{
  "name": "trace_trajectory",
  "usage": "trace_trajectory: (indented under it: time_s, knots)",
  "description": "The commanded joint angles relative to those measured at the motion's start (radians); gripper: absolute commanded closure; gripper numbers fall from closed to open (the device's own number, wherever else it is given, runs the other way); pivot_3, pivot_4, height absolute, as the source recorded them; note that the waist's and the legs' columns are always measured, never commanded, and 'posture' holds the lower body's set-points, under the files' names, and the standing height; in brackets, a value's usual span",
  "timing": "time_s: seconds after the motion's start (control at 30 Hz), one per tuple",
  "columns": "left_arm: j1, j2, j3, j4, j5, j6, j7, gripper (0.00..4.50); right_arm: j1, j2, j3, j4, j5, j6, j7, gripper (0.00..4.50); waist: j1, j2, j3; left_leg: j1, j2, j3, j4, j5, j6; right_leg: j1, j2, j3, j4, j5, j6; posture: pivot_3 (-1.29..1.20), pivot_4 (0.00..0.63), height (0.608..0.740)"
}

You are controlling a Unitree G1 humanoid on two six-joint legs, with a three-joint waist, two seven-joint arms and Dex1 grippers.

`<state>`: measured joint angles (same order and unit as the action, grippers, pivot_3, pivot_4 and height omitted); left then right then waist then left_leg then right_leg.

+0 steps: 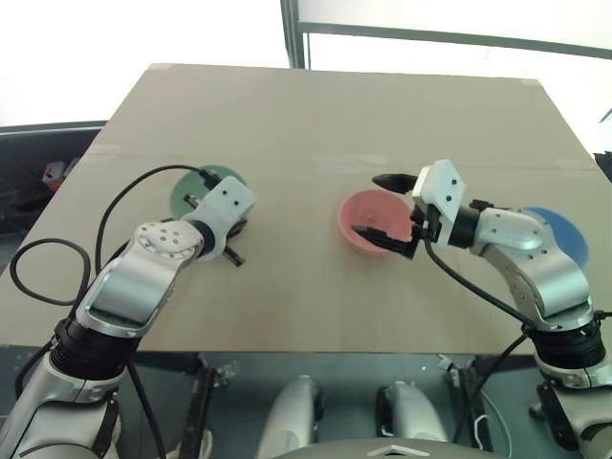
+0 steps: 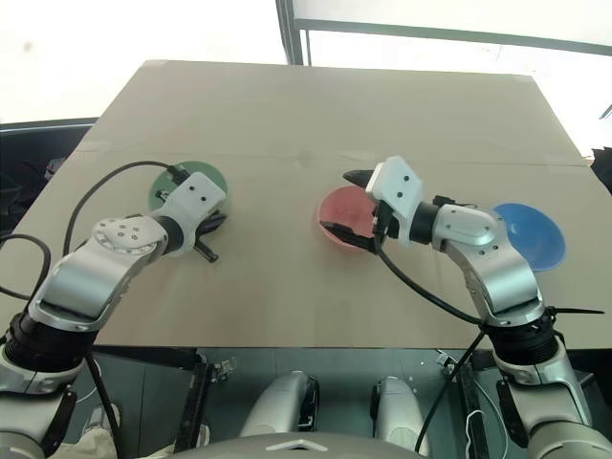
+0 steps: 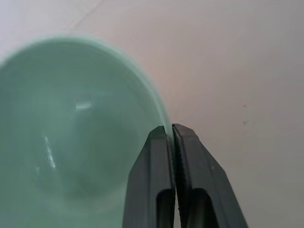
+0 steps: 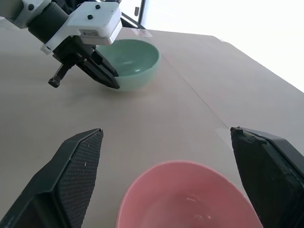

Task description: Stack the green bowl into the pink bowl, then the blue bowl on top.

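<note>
Mint-green, the green bowl [image 2: 187, 182] sits on the left part of the cardboard-covered table [image 2: 316, 105], well in from the left edge. The left gripper [image 3: 172, 135] has its two black fingers pressed together on the bowl's near rim, one finger inside the wall and one outside, so the rim is pinched between them. A black cable [image 1: 115, 206] loops from that wrist over the table's left side.

Open tan surface lies between the green bowl and the pink bowl [image 1: 368, 222], which rests near the table's middle. The right gripper [image 1: 387, 208] hangs just over the pink bowl with its jaws spread wide, one finger toward the far rim and one toward the near rim, holding nothing.

Further right, the blue bowl [image 2: 529, 233] sits close to the table's right edge, partly behind the right arm. The far half of the table is bare.
</note>
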<state>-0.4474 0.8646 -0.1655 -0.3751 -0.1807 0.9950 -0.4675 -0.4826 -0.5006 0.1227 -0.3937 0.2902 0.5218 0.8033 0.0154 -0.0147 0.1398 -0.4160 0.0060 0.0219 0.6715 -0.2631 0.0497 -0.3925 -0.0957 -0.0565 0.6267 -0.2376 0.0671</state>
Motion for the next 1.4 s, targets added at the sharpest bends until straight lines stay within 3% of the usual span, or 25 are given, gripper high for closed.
trace_trajectory:
  time_s: [0.03, 0.33, 0.57, 0.7, 0.9, 1.07, 1.17, 1.3, 1.4]
  knots:
    - [-0.057, 0.015, 0.017, -0.041, -0.012, -0.078, -0.088, 4.44, 0.032, -0.026, -0.074, -0.073, 0.029, 0.013, -0.033, 0.0, 0.001, 0.0, 0.0, 0.0, 0.0, 0.0, 0.0, 0.0, 0.0, 0.0, 0.0, 0.0, 0.0, 0.0, 0.0, 0.0, 0.15, 0.698]
    - [-0.289, -0.083, -0.086, 0.072, -0.046, -0.454, -0.431, 4.44, 0.231, -0.117, -0.261, -0.216, 0.057, 0.085, -0.127, 0.0, 0.005, -0.002, 0.001, 0.0, 0.0, 0.0, 0.001, 0.0, 0.0, 0.0, 0.0, 0.0, 0.0, 0.0, 0.0, 0.0, 0.15, 0.698]
    - [-0.372, -0.239, -0.181, 0.269, -0.017, -0.726, -0.611, 4.44, 0.385, -0.129, -0.37, -0.316, 0.045, 0.121, -0.221, 0.0, -0.001, -0.002, 0.001, 0.0, -0.001, 0.002, 0.001, 0.0, 0.0, 0.0, 0.002, 0.002, 0.0, 0.0, 0.0, 0.0, 0.15, 0.698]
    - [-0.387, -0.285, -0.183, 0.341, -0.065, -0.766, -0.725, 3.32, 0.432, -0.127, -0.392, -0.35, 0.039, 0.141, -0.264, 0.0, -0.001, -0.002, 0.001, 0.0, 0.0, 0.002, 0.001, 0.0, 0.001, 0.0, 0.002, 0.002, 0.0, 0.0, 0.0, 0.0, 0.15, 0.698]
    - [-0.394, -0.278, -0.144, 0.374, -0.107, -0.657, -0.792, 0.94, 0.516, -0.147, -0.439, -0.382, 0.009, 0.167, -0.303, 0.0, -0.001, -0.002, 0.001, 0.0, 0.0, 0.002, 0.002, 0.0, 0.001, 0.0, 0.002, 0.002, 0.001, 0.0, 0.0, 0.0, 0.15, 0.698]
    - [-0.295, -0.357, 0.069, 0.362, -0.235, -0.705, -0.66, 0.94, 0.585, -0.216, -0.504, -0.314, -0.06, 0.215, -0.33, 0.0, -0.001, -0.002, 0.001, 0.0, 0.001, 0.002, 0.003, -0.001, 0.002, 0.0, 0.001, 0.003, 0.001, 0.0, 0.0, 0.0, 0.15, 0.698]
    - [-0.236, -0.317, 0.159, 0.327, -0.379, -0.577, -0.727, 0.94, 0.592, -0.257, -0.513, -0.245, -0.086, 0.237, -0.325, 0.0, -0.005, -0.002, 0.001, 0.0, 0.001, 0.002, 0.003, -0.001, 0.002, 0.001, 0.001, 0.003, 0.001, 0.0, 0.0, 0.0, 0.15, 0.698]
    - [-0.167, -0.275, 0.187, 0.272, -0.455, -0.517, -0.772, 0.04, 0.554, -0.268, -0.486, -0.171, -0.08, 0.268, -0.315, 0.0, -0.002, -0.002, 0.001, 0.001, 0.002, 0.002, 0.003, -0.001, 0.002, 0.0, 0.002, 0.003, 0.001, 0.0, 0.0, 0.0, 0.15, 0.698]
    - [-0.134, -0.277, 0.21, 0.243, -0.466, -0.515, -0.737, 0.04, 0.499, -0.268, -0.436, -0.063, -0.097, 0.262, -0.312, 0.0, 0.0, -0.002, 0.001, 0.002, 0.001, 0.002, 0.004, -0.001, 0.002, 0.003, 0.001, 0.003, 0.0, 0.0, 0.0, 0.0, 0.15, 0.698]
